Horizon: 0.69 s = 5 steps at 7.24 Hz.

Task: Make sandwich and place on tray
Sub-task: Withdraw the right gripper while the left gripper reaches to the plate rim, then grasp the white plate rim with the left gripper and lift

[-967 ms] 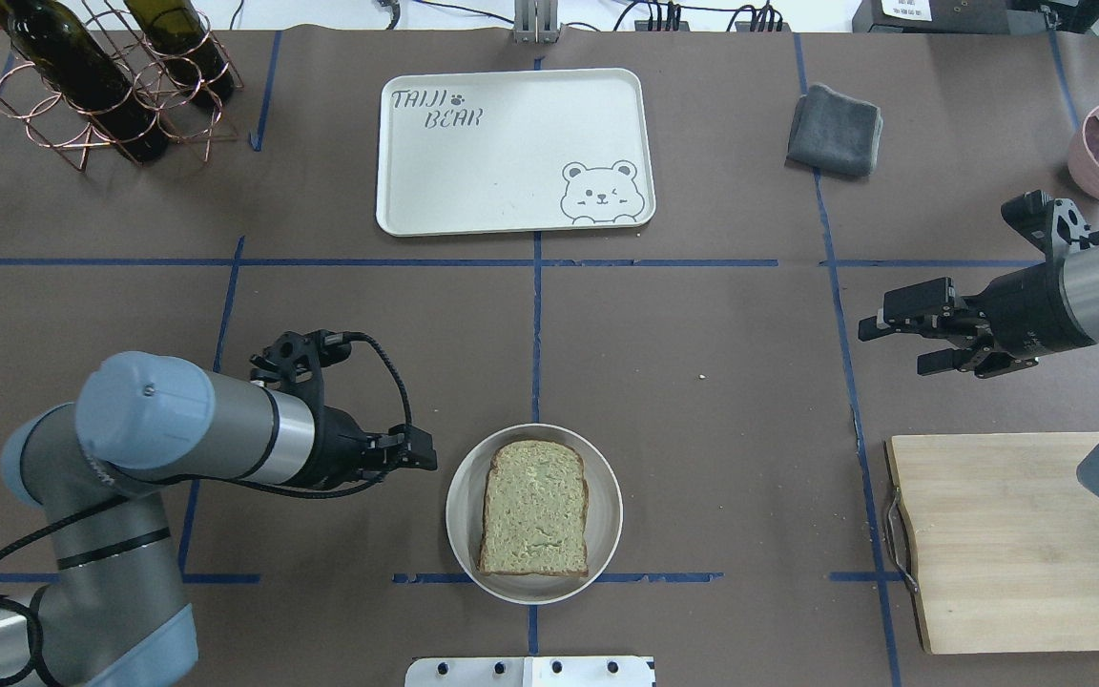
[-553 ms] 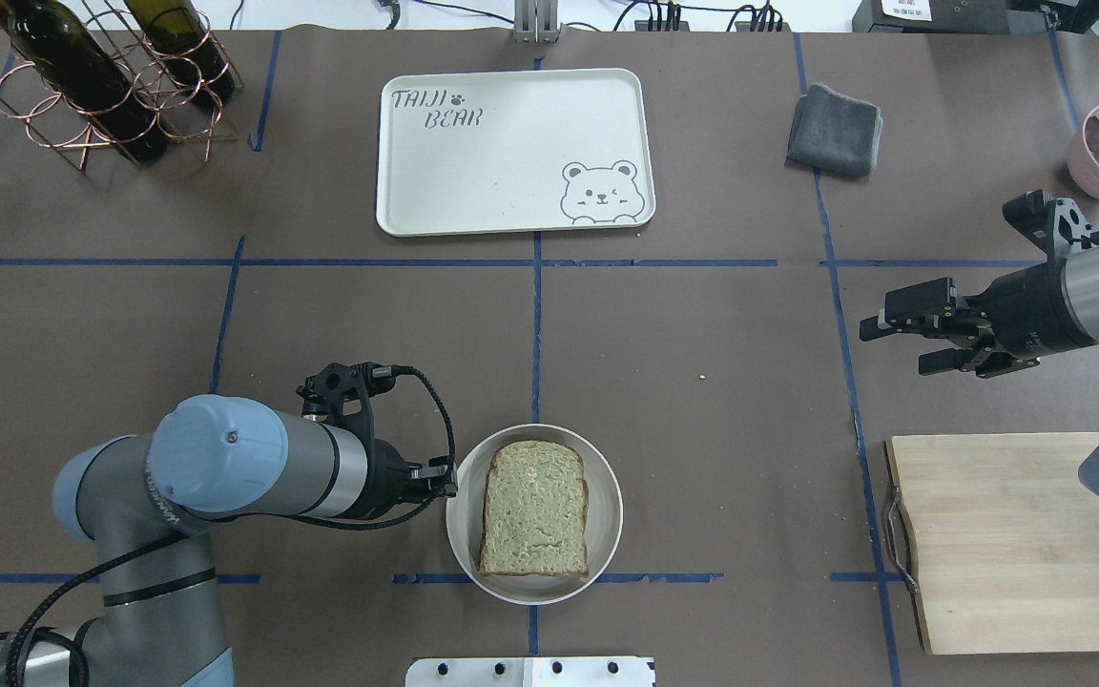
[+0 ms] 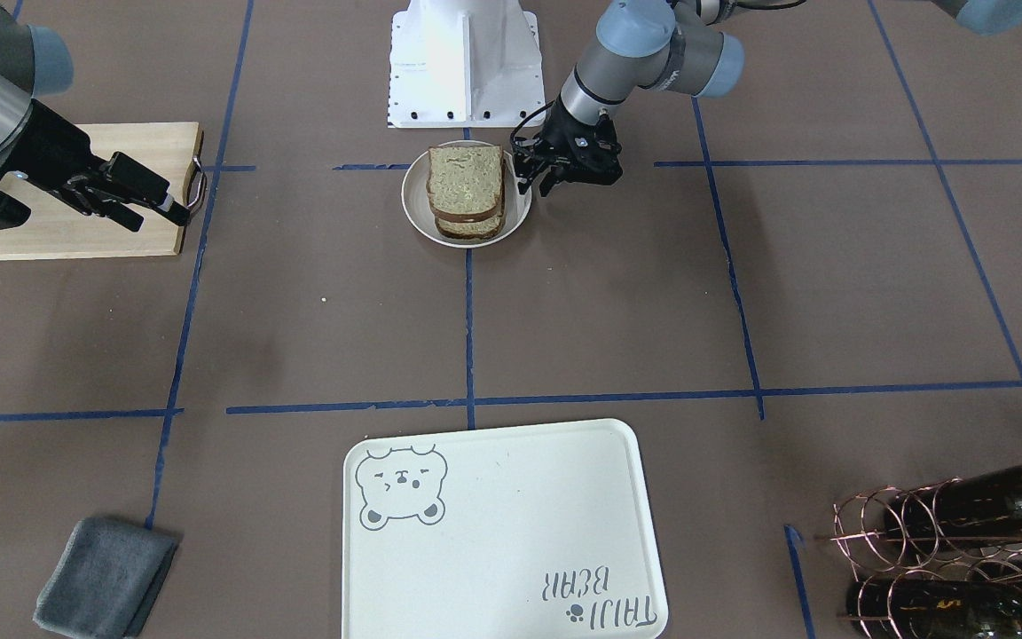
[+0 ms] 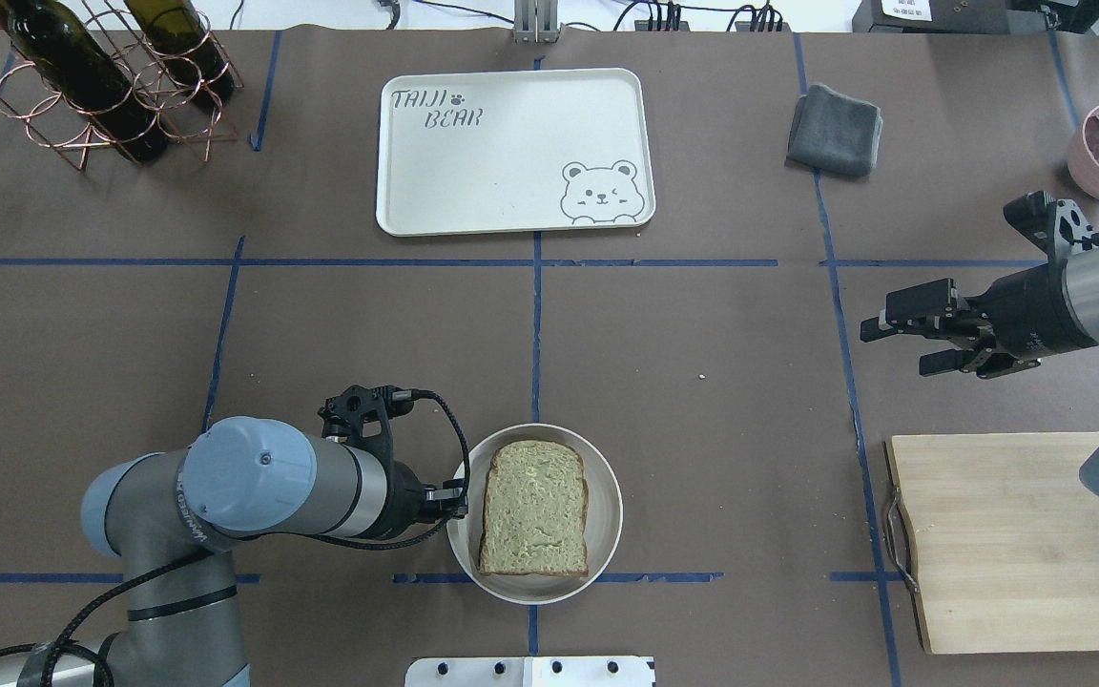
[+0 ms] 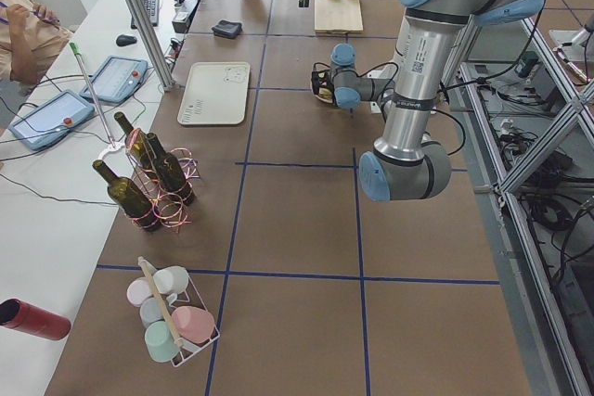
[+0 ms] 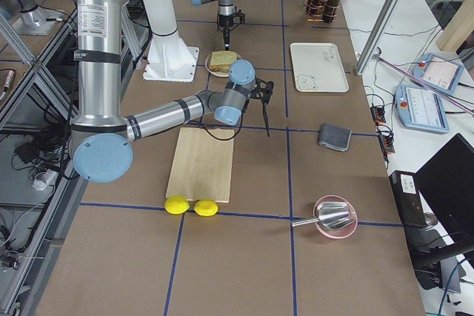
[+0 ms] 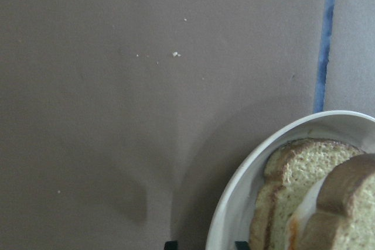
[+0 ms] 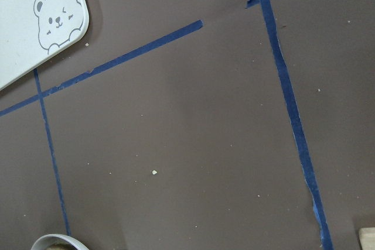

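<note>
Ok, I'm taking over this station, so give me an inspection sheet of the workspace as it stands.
Surface: brown-papered table, blue tape grid, a few crumbs.
Job's things: sandwich stacked on dish; tray holds nothing, far across the table.
Clutter: cloth, board, bottle rack, pink bowl, two lemons, cup rack.
Hands: left hand closing, astride the dish's rim; right hand open, empty, above the table.
Cables: black cable loops beside the left hand.
Surroundings: person and tablets beside the table.
</note>
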Each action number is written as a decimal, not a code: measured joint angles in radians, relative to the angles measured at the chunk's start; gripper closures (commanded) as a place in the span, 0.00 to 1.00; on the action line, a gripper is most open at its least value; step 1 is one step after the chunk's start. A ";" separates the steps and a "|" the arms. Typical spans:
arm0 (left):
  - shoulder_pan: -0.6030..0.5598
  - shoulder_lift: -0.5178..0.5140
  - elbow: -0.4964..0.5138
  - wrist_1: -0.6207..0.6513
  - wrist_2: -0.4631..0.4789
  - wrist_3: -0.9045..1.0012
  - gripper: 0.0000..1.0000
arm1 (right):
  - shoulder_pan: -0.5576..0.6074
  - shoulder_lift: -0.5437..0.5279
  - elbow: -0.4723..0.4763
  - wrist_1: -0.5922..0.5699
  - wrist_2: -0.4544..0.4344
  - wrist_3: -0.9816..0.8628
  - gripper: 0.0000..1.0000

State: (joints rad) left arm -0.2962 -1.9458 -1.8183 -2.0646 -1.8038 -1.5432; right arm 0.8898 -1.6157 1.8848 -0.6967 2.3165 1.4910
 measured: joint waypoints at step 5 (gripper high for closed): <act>0.034 -0.018 0.024 0.000 0.000 0.000 0.69 | 0.000 -0.007 -0.001 -0.001 0.000 0.000 0.00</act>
State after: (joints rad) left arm -0.2625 -1.9637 -1.7942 -2.0648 -1.8040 -1.5432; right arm 0.8896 -1.6224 1.8837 -0.6980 2.3162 1.4910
